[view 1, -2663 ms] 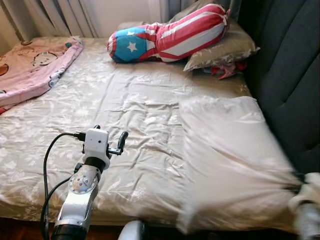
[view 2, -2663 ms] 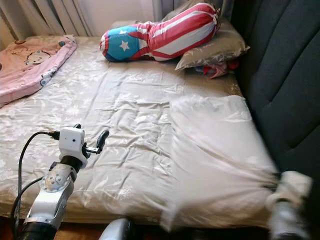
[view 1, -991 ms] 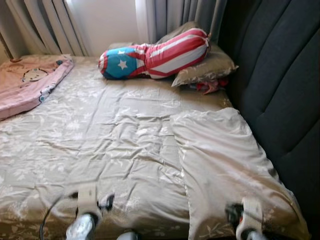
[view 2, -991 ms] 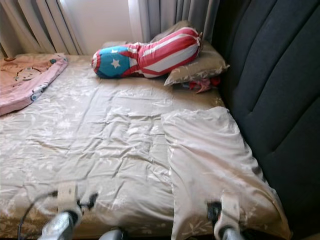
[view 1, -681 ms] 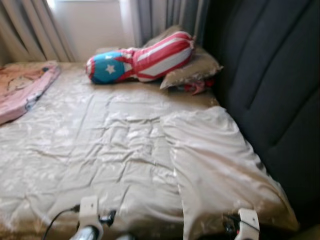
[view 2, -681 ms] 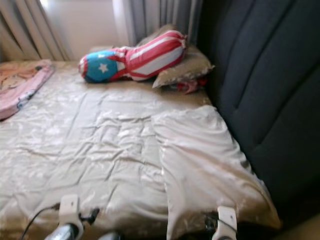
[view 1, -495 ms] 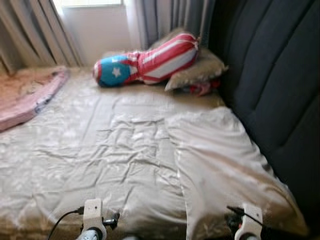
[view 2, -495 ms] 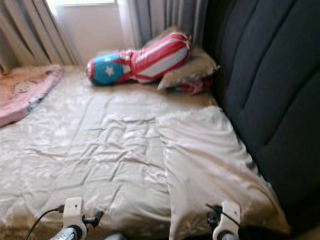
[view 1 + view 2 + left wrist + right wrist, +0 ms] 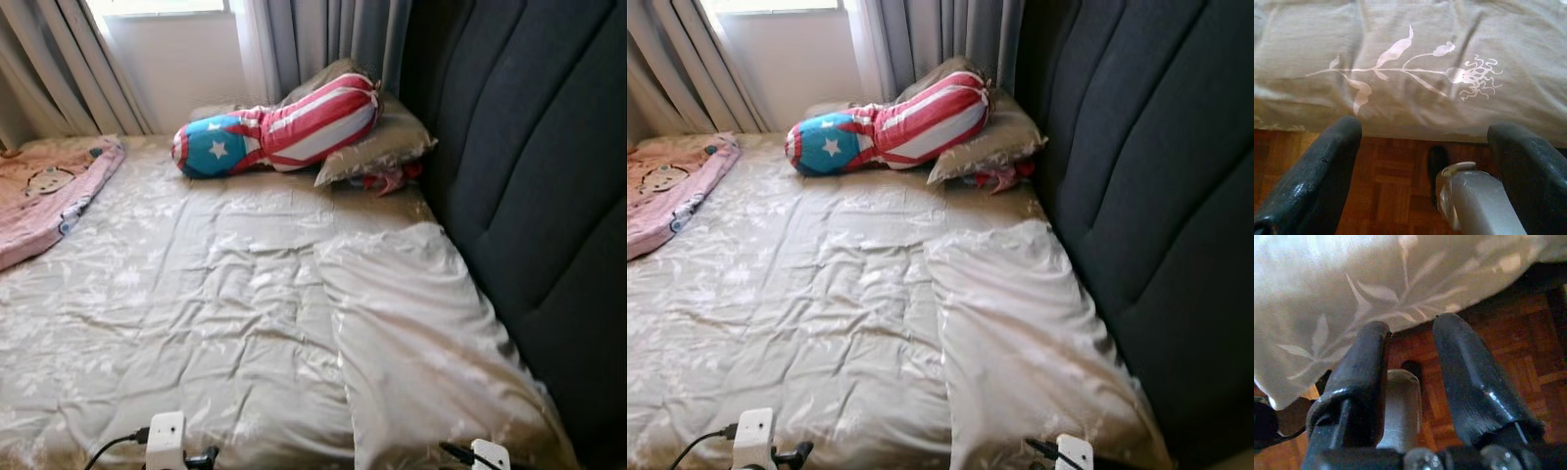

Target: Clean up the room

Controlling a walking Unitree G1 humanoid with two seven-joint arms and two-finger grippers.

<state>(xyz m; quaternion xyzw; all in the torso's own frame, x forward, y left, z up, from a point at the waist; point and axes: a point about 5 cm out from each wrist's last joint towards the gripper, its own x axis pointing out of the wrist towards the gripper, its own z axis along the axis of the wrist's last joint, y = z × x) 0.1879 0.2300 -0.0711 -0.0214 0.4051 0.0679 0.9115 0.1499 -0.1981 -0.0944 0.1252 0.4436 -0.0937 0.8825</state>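
Left wrist view: we see the left pincer (image 9: 1422,147) with its two black fingers (image 9: 1312,181) spread wide and grasping nothing, poised at the hanging edge of the beige floral bedspread (image 9: 1410,63) above the wooden parquet floor (image 9: 1396,181). Our right pincer (image 9: 1410,357) likewise hangs at the bed's near edge, its fingers (image 9: 1469,382) parted by a narrow gap with nothing between them, just beside the drooping pale pillow (image 9: 1352,293). From the head, that pillow (image 9: 421,343) lies flat along the dark padded headboard (image 9: 529,176). Farther up the bed rest a second pillow (image 9: 377,147), a red-white-and-blue star bolster (image 9: 279,127) leaning on it, and a small red item (image 9: 392,178) tucked beneath. A pink blanket (image 9: 44,196) lies at the far left corner, near the curtains (image 9: 313,39).
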